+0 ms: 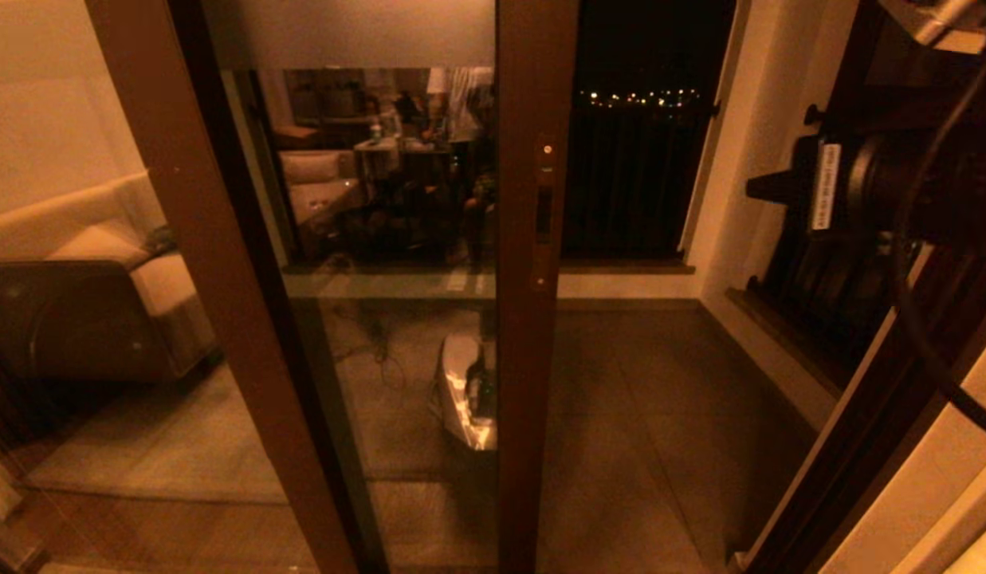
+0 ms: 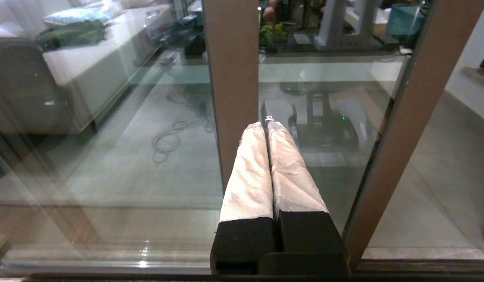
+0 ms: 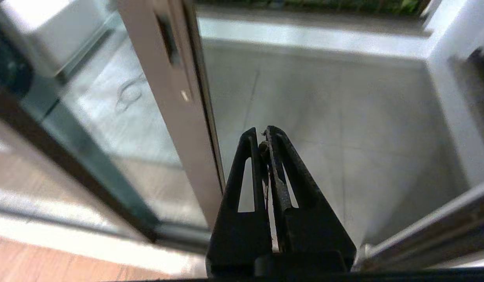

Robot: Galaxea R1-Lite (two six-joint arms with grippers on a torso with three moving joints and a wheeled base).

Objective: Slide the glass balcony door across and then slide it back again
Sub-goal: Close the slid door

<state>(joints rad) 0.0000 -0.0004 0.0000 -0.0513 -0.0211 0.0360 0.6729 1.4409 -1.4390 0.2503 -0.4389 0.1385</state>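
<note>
The glass balcony door has a brown upright with a slim recessed handle plate. It stands partway across, and a gap opens to its right. In the right wrist view my right gripper is shut on nothing. It hangs in that gap to the right of the door's edge, at about the height of the handle recess. My left gripper, with white-wrapped fingers, is shut and empty. It points at the door's glass, left of the door's upright. Only part of the right arm shows in the head view.
A second brown upright without a handle stands to the left, with a sofa behind the glass. Through the gap lie the balcony floor and a dark barred window. The door jamb runs along the right.
</note>
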